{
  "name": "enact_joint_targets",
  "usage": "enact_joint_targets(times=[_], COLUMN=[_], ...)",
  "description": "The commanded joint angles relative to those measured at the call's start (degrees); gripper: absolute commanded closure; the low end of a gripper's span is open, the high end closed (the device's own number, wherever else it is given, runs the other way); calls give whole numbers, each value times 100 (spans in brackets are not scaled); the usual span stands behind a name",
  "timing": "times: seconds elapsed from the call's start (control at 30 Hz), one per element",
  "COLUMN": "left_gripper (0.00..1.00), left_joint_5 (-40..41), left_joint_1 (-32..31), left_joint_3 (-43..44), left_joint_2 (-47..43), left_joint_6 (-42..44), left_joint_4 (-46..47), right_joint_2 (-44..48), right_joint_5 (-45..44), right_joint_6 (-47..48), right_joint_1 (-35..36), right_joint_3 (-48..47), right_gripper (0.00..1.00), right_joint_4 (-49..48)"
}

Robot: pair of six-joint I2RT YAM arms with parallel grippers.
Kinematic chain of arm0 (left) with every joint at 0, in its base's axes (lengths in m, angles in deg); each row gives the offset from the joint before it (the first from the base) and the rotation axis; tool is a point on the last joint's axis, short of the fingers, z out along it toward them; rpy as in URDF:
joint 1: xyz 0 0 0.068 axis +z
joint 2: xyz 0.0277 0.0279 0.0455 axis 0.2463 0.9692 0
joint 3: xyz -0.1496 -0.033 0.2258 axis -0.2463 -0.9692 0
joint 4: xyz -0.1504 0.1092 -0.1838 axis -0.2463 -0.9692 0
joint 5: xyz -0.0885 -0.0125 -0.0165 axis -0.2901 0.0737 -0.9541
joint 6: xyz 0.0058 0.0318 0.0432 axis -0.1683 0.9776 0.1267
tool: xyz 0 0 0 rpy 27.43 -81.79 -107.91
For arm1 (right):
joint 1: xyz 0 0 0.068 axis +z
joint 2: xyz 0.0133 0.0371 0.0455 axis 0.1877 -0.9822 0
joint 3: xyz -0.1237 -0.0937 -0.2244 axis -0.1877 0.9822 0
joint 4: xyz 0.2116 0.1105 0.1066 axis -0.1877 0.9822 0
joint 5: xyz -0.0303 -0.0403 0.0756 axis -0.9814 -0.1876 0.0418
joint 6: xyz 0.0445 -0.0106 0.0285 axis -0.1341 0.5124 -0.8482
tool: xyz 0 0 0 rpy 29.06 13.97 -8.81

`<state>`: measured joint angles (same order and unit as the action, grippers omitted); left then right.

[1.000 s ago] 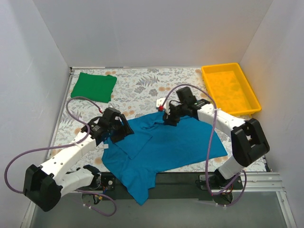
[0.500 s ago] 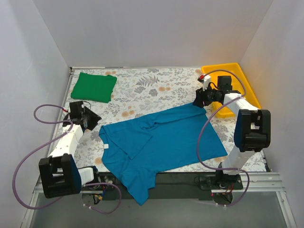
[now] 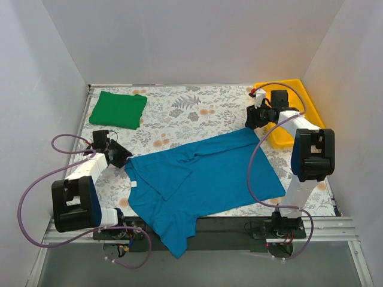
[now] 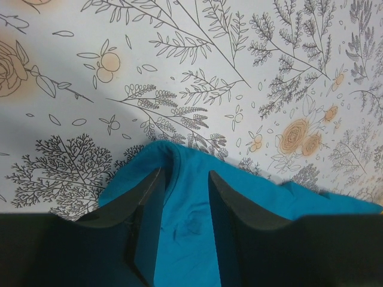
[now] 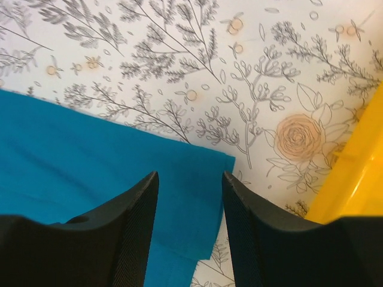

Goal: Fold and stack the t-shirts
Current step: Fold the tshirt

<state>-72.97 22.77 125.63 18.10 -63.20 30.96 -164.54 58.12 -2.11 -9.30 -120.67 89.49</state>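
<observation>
The teal-blue t-shirt (image 3: 203,176) lies spread across the middle of the table, its lower part hanging over the near edge. A green t-shirt (image 3: 118,109) lies folded at the back left. My left gripper (image 3: 119,158) is low at the teal shirt's left corner. In the left wrist view its jaws (image 4: 185,173) straddle the teal cloth (image 4: 185,239) with a gap still showing. My right gripper (image 3: 251,119) is at the shirt's far right corner. Its open jaws (image 5: 190,174) stand on either side of that flat corner (image 5: 90,161).
A yellow tray (image 3: 287,82) stands at the back right, close beside the right gripper, and its wall (image 5: 353,185) shows in the right wrist view. White walls enclose the table on three sides. The tablecloth has a floral print.
Both arms left the shirt's middle and swung out to its sides. The shirt's far edge now lies flatter. The left gripper has come in to the left corner, its jaws narrower.
</observation>
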Motion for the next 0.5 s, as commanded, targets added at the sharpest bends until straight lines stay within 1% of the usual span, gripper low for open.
enact_joint_targets(times=[0.0, 0.2, 0.47], left_gripper=[66, 69, 73], left_joint_5=[-69, -95, -201], left_joint_1=[28, 28, 28], left_joint_3=[1, 1, 54], left_joint_2=[11, 187, 547], left_joint_6=[60, 78, 122], left_joint_4=[138, 173, 287], right_joint_2=[-125, -468, -819], right_joint_5=[-547, -820, -802], right_joint_6=[-131, -69, 1], right_joint_1=[-11, -2, -2], right_joint_3=[-225, -374, -585], right_gripper=[47, 47, 47], right_joint_4=[-21, 67, 190])
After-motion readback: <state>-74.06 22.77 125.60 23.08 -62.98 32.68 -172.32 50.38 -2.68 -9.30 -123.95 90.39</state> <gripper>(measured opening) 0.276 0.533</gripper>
